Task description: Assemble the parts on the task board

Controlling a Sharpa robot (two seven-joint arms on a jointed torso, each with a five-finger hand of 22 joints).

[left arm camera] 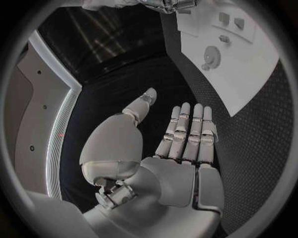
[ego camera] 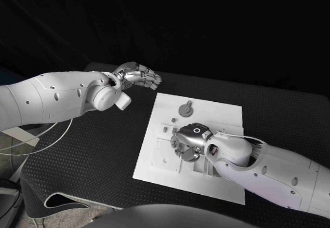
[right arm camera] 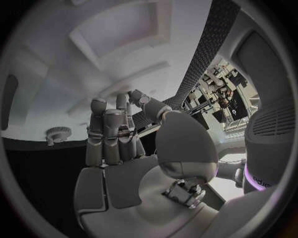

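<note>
Now the right hand point(ego camera: 187, 142) hovers low over the middle of the white board point(ego camera: 210, 112), whether it grips anything I cannot tell, the left hand point(ego camera: 140, 75) hangs spread beside it, and a clumsy descent could knock the gear point(ego camera: 185, 109) lying loose near the board's far edge.

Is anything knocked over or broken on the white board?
Nothing looks broken or spilled. The task board lies flat on the table, and a gear part lies flat near its far edge. The right hand is over the board's middle, hiding what is beneath.
</note>
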